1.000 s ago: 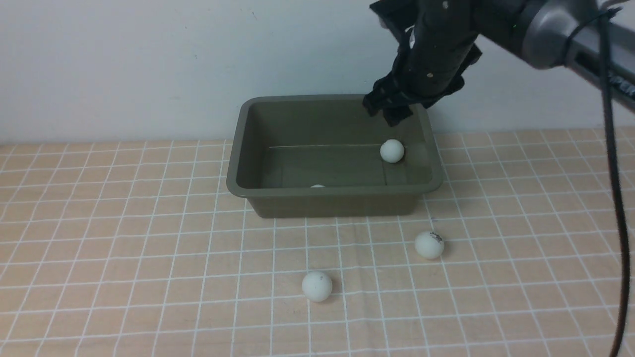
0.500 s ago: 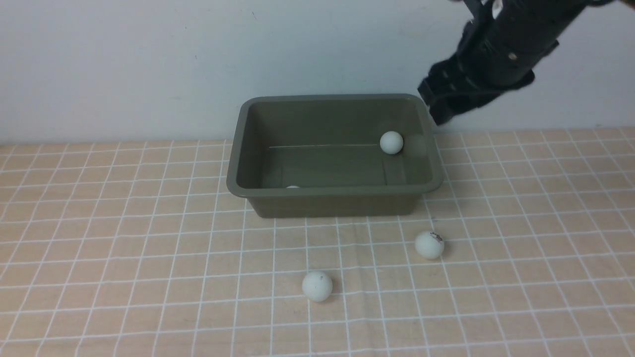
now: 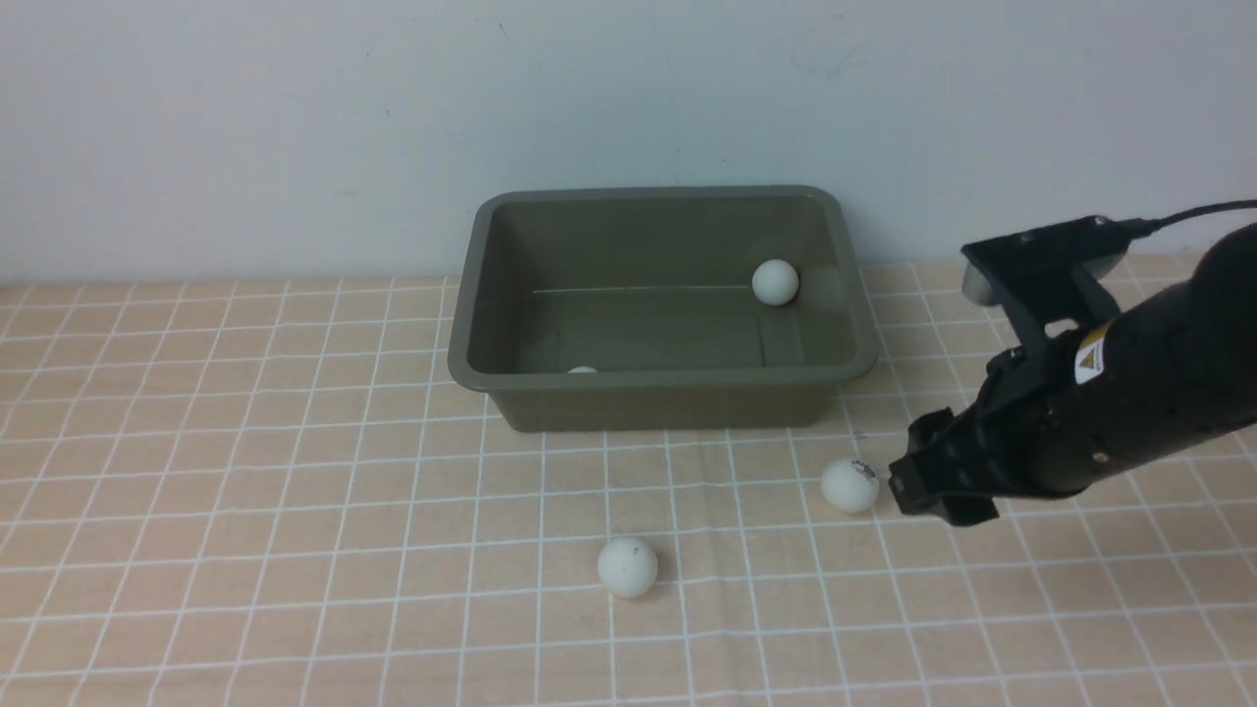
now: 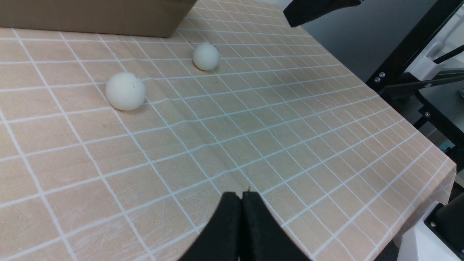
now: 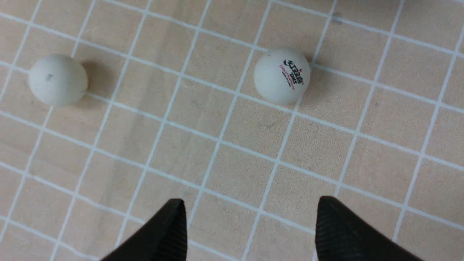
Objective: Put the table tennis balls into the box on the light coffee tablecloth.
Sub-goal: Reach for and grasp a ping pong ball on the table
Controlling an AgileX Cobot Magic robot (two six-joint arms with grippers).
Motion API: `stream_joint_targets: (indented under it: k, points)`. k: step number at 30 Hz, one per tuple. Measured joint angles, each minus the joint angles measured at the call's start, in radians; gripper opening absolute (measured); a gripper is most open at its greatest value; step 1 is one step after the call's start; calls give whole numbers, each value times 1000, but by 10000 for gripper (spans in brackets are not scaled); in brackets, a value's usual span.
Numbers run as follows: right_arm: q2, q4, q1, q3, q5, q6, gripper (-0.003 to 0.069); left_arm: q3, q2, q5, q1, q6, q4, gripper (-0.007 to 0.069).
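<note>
- right end effector (image 3: 913,486): released, jaws spread wide, nothing between them. It sits well above the tablecloth (image 3: 295,491), just right of the logo ball (image 3: 849,484). The front view shows a narrow gap between them, so no contact as far as I can tell.
- right wrist view: logo ball lies ahead of the fingertips (image 5: 170,224), roughly in line with the gap and clear of both. Its print faces up, dark text with a reddish line.
- left end effector (image 4: 241,195): clenched, pads pressed flat together, holding nothing. It is outside the front view and shows only in its own wrist camera, above bare cloth and facing both loose balls.
- box (image 3: 658,378): olive green, upright, on the tablecloth at back centre, close to the wall (image 3: 295,118).
- far ball (image 3: 775,282): inside the box, at the right end of the floor by the back wall.
- near ball (image 3: 581,369): inside the box, only a sliver showing over the near rim, left of centre.
- plain ball (image 3: 628,567): on the cloth in front of the box, about centre, well apart from it, with a small dark speck on top.
- logo ball: on the cloth off the box's front right corner, near it, not touching.
- the two loose balls are well apart from each other.
</note>
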Motion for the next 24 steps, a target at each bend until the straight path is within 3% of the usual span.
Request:
stream_joint_targets:
  k: [9, 24]
  points:
    - [156, -63, 0, -17, -107, 0, 435, 0, 0, 0, 0, 0, 0, -69]
    - [332, -84, 0, -167, -105, 0, 435, -1, 0, 7, 0, 0, 0, -69]
